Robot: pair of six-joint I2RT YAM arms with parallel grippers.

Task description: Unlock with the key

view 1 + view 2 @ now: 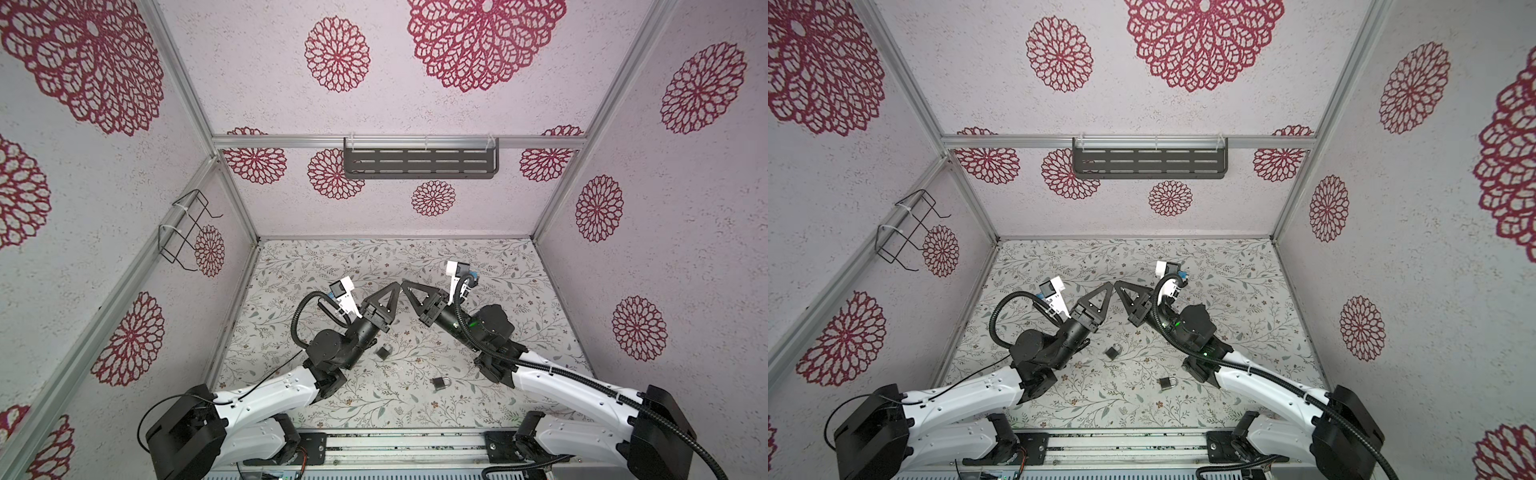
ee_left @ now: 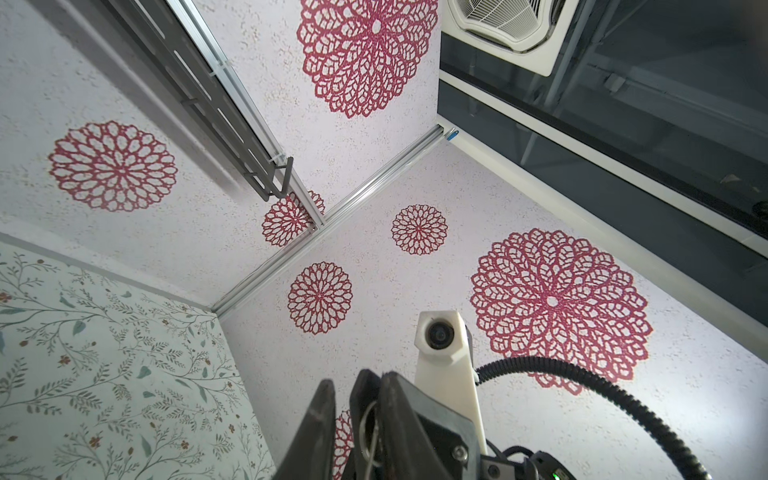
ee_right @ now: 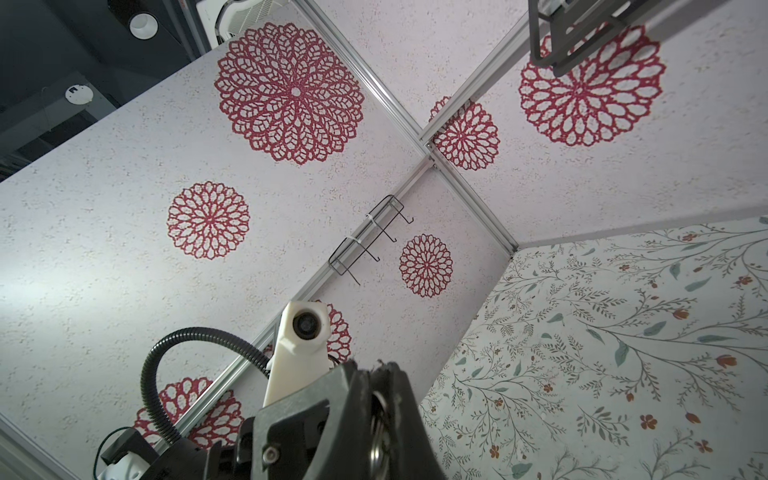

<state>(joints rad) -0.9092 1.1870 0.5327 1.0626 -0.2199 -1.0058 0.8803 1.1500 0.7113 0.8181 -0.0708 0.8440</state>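
1. Both arms were raised over the middle of the surface (image 1: pixel 332 257). In both top views the left fingers (image 1: pixel 394 289) and the right fingers (image 1: pixel 409 287) met tip to tip in the air above it.
2. The right fingers were pressed together on a metal key ring (image 3: pixel 379 415). It showed as a thin silver loop between them in the right wrist view. The key's blade was hidden.
3. In the left wrist view the key ring sat just beside the left fingers, and a narrow gap showed between those. Whether they were clamped on the ring could not be told.
4. The middle padlock (image 1: pixel 384 352) lay on the surface near its centre, just beside the left arm (image 1: pixel 270 390).
5. The near padlock (image 1: pixel 439 382) lay closer to the near edge, between the two arms and apart from both. Its shackle pointed toward the right edge.
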